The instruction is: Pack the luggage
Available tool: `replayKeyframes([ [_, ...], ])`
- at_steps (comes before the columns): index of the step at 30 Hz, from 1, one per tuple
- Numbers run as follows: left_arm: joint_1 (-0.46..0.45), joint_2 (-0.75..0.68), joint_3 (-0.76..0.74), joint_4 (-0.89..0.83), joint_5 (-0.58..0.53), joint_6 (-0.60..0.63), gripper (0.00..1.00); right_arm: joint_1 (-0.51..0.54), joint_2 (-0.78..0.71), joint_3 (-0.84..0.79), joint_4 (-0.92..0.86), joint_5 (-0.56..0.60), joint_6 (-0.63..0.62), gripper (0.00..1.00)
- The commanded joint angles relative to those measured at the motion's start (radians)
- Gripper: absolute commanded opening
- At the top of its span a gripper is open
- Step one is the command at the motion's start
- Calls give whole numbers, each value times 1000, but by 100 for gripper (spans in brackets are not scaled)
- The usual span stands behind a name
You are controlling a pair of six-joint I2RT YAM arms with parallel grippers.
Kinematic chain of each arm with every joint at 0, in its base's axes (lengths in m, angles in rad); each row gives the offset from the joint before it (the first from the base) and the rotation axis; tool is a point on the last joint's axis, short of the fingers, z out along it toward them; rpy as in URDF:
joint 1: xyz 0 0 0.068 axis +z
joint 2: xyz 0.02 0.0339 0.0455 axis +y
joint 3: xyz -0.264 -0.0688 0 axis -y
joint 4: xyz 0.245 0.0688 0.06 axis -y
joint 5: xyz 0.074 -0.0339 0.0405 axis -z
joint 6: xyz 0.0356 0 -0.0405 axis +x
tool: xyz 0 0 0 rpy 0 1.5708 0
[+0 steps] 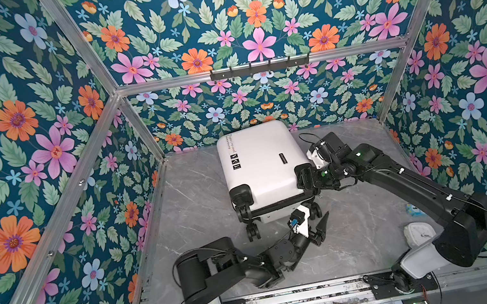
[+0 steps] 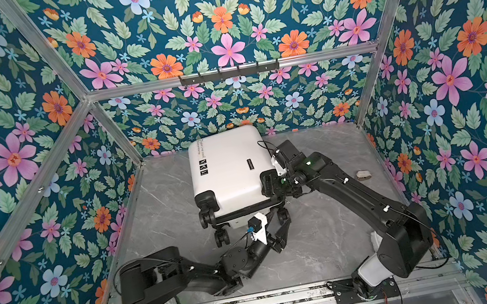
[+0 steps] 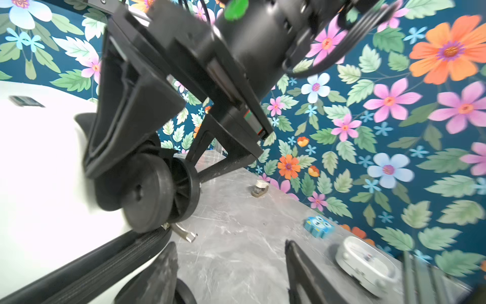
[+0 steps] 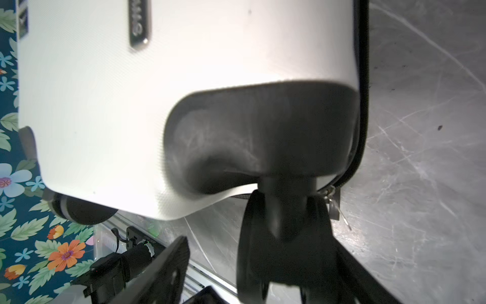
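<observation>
white hard-shell luggage (image 1: 262, 163), lying flat

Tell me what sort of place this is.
Most likely a robot test booth, not a real room: an aluminium frame carries floral-print panels, and the left arm and right arm are bolted to a rail at the edge of a marble-look tabletop.

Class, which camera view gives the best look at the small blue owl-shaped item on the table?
The left wrist view: the blue owl-shaped item lies unobstructed, face visible. In a top view it only peeks out beside the right arm; elsewhere it is not seen.
</observation>
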Motion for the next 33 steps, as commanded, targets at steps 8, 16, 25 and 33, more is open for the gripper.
replayKeyframes([
  [8, -1, -419, 114, -917, -128, -58, 60, -82, -119, -36, -22, 82, -37, 90],
  [16, 6, -629, 330, -1607, -359, -298, 75, -158, -269, -205, -7, 122, -74, 92],
  [25, 80, -778, 406, -2034, -358, -521, 91, -173, -275, -319, 51, 137, -32, 94],
  [33, 272, -773, 292, -1989, -155, -540, 94, -173, -189, -320, 112, 99, -7, 93],
])
